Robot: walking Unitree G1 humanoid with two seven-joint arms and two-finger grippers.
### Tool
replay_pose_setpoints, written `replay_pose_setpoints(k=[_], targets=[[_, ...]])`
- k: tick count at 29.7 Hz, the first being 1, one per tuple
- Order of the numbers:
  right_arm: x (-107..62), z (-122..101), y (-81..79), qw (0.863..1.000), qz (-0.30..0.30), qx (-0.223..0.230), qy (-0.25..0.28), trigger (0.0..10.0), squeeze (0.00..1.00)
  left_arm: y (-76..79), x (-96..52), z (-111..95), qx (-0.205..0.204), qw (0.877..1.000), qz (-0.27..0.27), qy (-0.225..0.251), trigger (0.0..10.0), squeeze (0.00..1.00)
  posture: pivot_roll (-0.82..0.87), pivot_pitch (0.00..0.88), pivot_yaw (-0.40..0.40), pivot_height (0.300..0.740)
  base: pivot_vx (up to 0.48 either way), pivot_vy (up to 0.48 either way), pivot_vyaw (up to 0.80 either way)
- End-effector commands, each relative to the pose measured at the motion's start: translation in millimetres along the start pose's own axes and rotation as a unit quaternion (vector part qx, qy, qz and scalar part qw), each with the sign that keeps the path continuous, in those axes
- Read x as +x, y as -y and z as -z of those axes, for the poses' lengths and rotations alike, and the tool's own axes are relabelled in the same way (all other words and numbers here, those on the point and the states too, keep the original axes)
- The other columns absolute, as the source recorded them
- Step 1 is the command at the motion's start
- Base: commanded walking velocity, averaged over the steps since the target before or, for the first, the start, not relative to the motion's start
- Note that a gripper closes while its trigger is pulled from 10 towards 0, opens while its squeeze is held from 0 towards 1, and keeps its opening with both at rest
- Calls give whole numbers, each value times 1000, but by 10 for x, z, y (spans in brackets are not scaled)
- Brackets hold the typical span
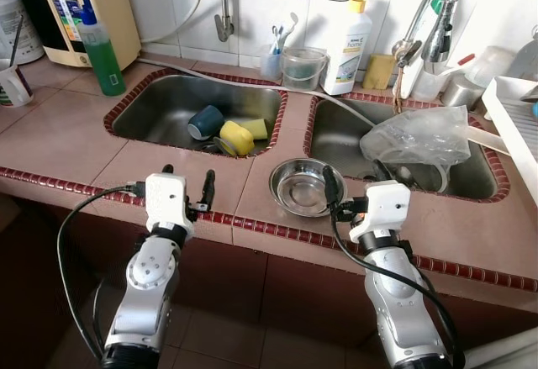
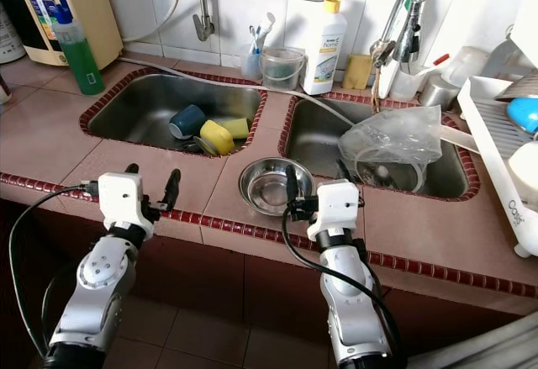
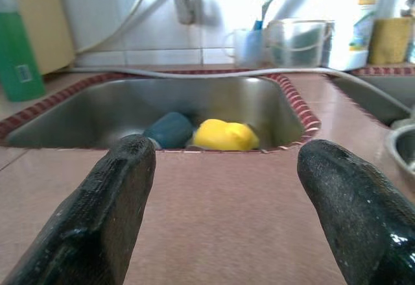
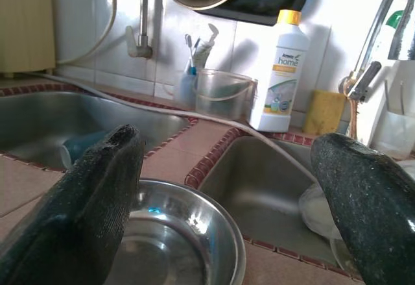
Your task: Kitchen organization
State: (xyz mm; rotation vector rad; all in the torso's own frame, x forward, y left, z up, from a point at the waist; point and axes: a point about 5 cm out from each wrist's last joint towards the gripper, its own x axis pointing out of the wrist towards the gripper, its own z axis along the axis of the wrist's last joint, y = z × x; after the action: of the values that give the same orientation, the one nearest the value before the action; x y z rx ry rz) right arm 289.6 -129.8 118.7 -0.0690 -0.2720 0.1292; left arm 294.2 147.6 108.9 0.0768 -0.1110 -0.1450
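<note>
Steel bowl (image 1: 301, 187) sits upright and empty on the tiled tabletop (image 1: 76, 134), on the strip between the two sinks, at the front edge. Right hand (image 1: 353, 186) hovers just beside the bowl: fingers spread wide, one finger (image 4: 78, 200) over the bowl's near rim, the other toward the right sink (image 1: 336, 138); holding nothing, contact with the rim cannot be told. Left hand (image 1: 187, 182) is well apart from the bowl, over the tabletop in front of the left sink (image 1: 151, 108), fingers (image 3: 97, 213) wide apart, empty. Left sink behind the bowl holds a dark blue cup (image 1: 204, 121) on its side, touching a yellow cup (image 1: 236, 137). Right sink holds a crumpled clear plastic bag (image 1: 418, 136). White detergent bottle (image 1: 349, 47) stands at the wall behind the bowl; green bottle (image 1: 101, 52) stands far beyond the left sink.
</note>
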Motion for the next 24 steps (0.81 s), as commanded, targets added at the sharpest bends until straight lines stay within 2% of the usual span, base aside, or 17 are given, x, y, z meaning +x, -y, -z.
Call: replay_pose_setpoints(k=[1, 5, 17, 24], targets=[[-27, 42, 21, 1000, 1, 0, -9, 10000, 0, 49, -7, -53, 14, 1000, 20, 15, 10000, 0, -52, 0, -29, 740, 0, 0, 0], [-14, 55, 45, 1000, 1, -4, -13, 10000, 0, 171, -45, -61, 31, 997, 65, 18, 10000, 0, -54, 0, -27, 740, 0, 0, 0], [35, 35, 74, 1000, 4, -2, -16, 10000, 0, 255, -46, -137, 28, 992, 119, 20, 10000, 0, -69, 12, -7, 740, 0, 0, 0], [-3, 19, 67, 1000, 7, 4, -19, 10000, 0, 299, -107, -162, 19, 990, 138, 13, 10000, 0, -68, 42, -3, 740, 0, 0, 0]])
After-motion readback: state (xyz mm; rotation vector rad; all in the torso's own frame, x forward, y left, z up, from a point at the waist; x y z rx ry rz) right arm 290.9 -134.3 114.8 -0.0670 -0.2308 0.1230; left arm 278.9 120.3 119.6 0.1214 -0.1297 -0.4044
